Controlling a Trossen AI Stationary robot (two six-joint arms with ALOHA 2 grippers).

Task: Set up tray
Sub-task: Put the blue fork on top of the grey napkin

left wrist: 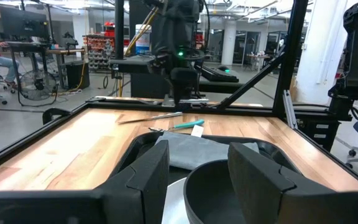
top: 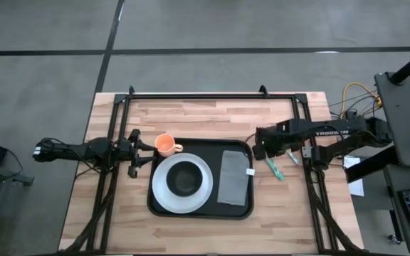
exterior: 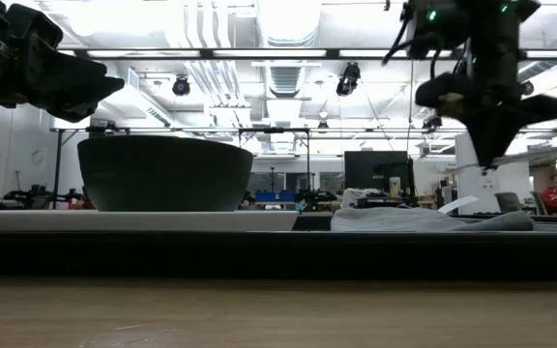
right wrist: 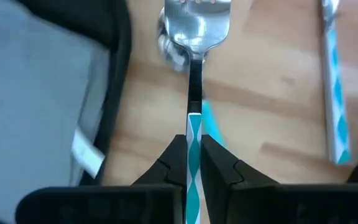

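Note:
The black tray (top: 199, 215) lies mid-table. It bears a white plate (top: 164, 195) with a dark bowl (top: 184, 178) on it and a grey napkin (top: 232, 178). An orange cup (top: 165, 145) stands at the tray's far left corner. Just right of the tray my right gripper (top: 262, 149) (right wrist: 193, 146) points down, shut on a fork (right wrist: 194, 37) with a teal-and-white handle. My left gripper (left wrist: 197, 180) waits open and level at the tray's left edge, facing the bowl. My right gripper pinches the fork's patterned handle (right wrist: 194, 124) between its two fingers, coming from above and pointing down. The handle lies level across the fingertips. The tines (right wrist: 194, 12) stick out to one side, and the fork is lifted clear of the table.
Two more teal-handled pieces of cutlery (top: 275, 169) (top: 292, 156) lie on the wood right of the tray; one (right wrist: 334, 106) shows beside the fork, another (right wrist: 169, 50) under its head. A black frame (top: 212, 96) borders the table's far edge and sides.

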